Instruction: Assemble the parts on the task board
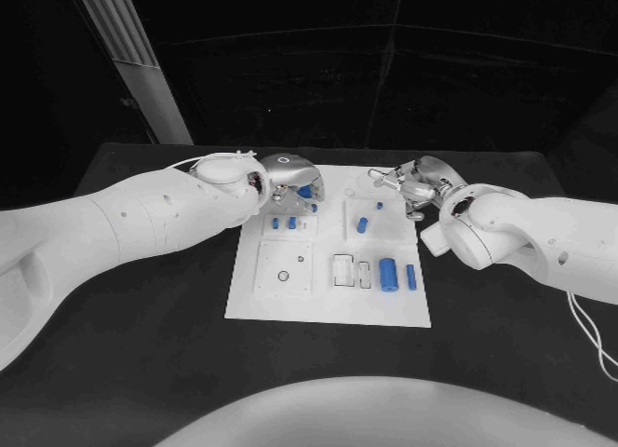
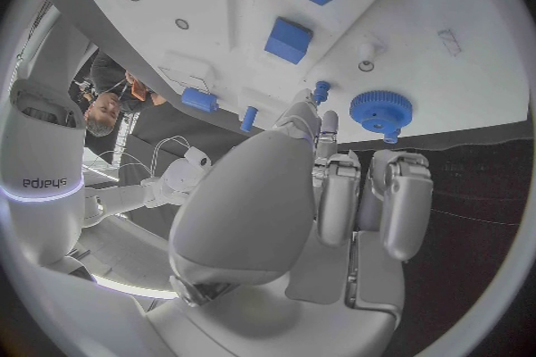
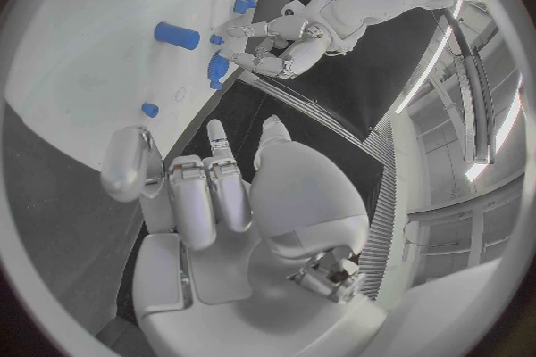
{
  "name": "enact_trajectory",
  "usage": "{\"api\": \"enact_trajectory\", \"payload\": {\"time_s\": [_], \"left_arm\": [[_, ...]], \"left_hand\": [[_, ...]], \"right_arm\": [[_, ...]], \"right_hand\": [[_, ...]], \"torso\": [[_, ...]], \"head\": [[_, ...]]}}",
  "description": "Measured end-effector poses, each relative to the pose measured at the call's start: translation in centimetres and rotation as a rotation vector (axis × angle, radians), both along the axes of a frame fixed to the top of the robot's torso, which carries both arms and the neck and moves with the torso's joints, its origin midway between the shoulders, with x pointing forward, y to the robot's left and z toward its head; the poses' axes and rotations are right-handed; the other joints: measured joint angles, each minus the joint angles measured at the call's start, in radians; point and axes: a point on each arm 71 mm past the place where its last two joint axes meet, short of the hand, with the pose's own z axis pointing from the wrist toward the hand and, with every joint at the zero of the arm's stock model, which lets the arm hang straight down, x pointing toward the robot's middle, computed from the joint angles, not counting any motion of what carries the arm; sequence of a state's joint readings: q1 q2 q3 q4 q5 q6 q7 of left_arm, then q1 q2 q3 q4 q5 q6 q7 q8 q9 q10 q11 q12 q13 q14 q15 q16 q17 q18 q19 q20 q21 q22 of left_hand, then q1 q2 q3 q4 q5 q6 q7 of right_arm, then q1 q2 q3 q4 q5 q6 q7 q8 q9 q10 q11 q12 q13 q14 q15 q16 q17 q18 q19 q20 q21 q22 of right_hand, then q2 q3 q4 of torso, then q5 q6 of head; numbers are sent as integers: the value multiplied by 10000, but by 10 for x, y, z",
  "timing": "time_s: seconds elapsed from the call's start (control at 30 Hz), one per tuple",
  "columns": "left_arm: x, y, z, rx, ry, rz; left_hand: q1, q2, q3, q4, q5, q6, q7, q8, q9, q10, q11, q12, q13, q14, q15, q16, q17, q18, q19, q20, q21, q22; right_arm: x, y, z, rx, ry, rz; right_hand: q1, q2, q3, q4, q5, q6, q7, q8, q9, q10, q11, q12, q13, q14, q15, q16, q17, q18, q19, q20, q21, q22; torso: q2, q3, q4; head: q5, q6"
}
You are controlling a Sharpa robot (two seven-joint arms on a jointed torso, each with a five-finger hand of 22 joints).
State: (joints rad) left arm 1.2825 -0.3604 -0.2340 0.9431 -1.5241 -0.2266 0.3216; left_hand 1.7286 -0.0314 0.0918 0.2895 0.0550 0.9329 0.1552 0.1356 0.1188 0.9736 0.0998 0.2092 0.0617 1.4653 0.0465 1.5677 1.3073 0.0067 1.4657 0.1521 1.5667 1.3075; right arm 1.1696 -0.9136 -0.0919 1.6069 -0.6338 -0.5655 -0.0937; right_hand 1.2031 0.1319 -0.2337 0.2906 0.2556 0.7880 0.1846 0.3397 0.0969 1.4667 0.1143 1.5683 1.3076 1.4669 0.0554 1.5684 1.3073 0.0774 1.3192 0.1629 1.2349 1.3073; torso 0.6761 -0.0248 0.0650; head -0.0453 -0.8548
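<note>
Now the left hand [image 1: 285, 177] hovers at the white board's [image 1: 329, 312] far edge, fingers curled together on nothing, just beside a blue gear [image 2: 381, 112]. Across it, the right hand [image 1: 419, 184] holds nothing, fingers apart.

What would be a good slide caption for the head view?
Two white arms hold the left hand and right hand over the far edge of the task board, where small blue parts lie.
</note>
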Motion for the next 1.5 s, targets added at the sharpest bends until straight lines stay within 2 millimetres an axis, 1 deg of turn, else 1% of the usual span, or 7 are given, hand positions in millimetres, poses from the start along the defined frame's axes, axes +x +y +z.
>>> {"api": "enact_trajectory", "payload": {"time_s": [0.07,0.13,0.5,0.77,1.03,1.4,1.5], "left_arm": [[1,0,-1,47,-2,47],[1,1,-2,112,4,106],[4,4,-6,368,58,334],[3,1,-10,464,179,328],[3,-2,-11,500,221,300],[4,-6,-12,508,233,284],[4,-5,-12,516,232,300]], "left_hand": [[0,0,0,0,0,0,0,-37,-6,0,0,0,0,0,0,0,0,1,0,0,0,0],[55,-55,16,-17,0,0,0,-37,-15,0,0,-48,0,0,0,0,0,1,0,0,0,0],[149,-62,83,-27,0,0,0,-78,-50,0,0,-112,1,0,1,0,0,1,0,0,0,0],[169,-42,140,26,0,36,36,-121,-72,0,1,-154,1,0,1,0,0,1,0,0,0,0],[185,-26,192,29,0,35,36,-162,-94,0,1,-189,2,0,1,0,0,1,0,0,0,0],[185,-26,248,28,0,35,35,-197,-112,1,1,-190,4,0,1,0,0,1,0,0,0,0],[185,-26,250,25,0,70,71,-197,-121,37,38,-190,4,0,1,0,0,1,0,0,0,0]], "right_arm": [[0,0,0,2,0,5],[0,1,0,7,0,15],[0,2,0,16,7,39],[0,4,0,25,14,67],[0,3,0,22,22,59],[0,3,0,24,32,62],[0,3,0,21,37,56]], "right_hand": [[0,0,0,0,0,0,0,0,0,0,0,0,0,0,0,0,0,0,0,0,0,0],[0,0,0,0,0,0,0,0,0,0,0,0,0,0,0,0,0,-1,0,0,0,0],[40,40,0,0,0,0,0,0,-1,0,0,0,0,0,0,0,0,0,0,0,0,0],[40,40,0,0,0,0,0,0,-2,0,0,0,0,0,0,0,0,0,0,0,0,0],[40,40,0,0,0,0,0,0,-2,0,0,0,0,0,0,0,0,0,0,0,0,0],[40,40,0,0,0,0,0,0,-3,0,0,0,1,0,0,0,0,0,0,0,0,0],[40,40,0,0,0,0,0,0,-3,0,0,0,1,0,0,0,0,0,0,0,0,0]], "torso": [[1,0,0],[1,0,0],[1,-2,5],[1,-6,4],[-1,-3,4],[-1,-2,4],[-1,-1,4]], "head": [[-1,-3],[0,-10],[10,-22],[4,-44],[-43,-64],[-39,-86],[-39,-95]]}}
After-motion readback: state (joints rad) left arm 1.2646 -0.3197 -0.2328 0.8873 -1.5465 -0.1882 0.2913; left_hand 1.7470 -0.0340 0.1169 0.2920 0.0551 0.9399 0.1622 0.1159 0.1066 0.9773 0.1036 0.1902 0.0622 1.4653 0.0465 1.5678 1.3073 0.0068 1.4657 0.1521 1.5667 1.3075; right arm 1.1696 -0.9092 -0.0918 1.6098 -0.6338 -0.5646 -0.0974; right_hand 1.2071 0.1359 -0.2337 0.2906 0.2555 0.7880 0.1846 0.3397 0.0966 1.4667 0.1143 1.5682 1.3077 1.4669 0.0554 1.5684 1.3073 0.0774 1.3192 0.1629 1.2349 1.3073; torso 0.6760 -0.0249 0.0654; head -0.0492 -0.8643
